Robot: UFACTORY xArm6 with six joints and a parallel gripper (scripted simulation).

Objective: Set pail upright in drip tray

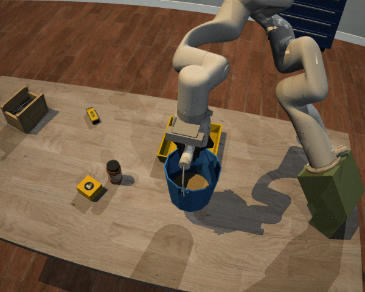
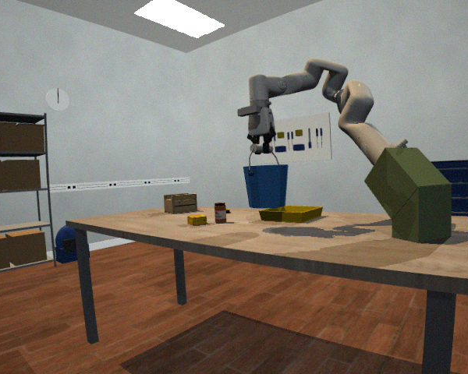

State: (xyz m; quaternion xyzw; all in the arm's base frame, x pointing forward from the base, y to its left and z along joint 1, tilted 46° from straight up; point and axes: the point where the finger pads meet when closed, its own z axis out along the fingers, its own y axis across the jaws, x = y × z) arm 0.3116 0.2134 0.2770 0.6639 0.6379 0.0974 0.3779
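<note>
The blue pail (image 1: pixel 192 180) hangs upright in the air from its wire handle, well above the table; it also shows in the exterior view (image 2: pixel 265 185). My gripper (image 2: pixel 261 149) is shut on the white grip of the pail's handle (image 1: pixel 186 158), straight above the pail. The yellow drip tray lies on the table just behind the pail and is partly hidden by my wrist; in the exterior view the drip tray (image 2: pixel 291 213) sits below and slightly right of the pail's base.
A dark-lidded jar (image 1: pixel 114 171) and a yellow box (image 1: pixel 89 187) stand left of the pail. A small yellow block (image 1: pixel 93 115) and a wooden crate (image 1: pixel 24 108) lie further left. My olive green base block (image 1: pixel 332 193) stands at the right.
</note>
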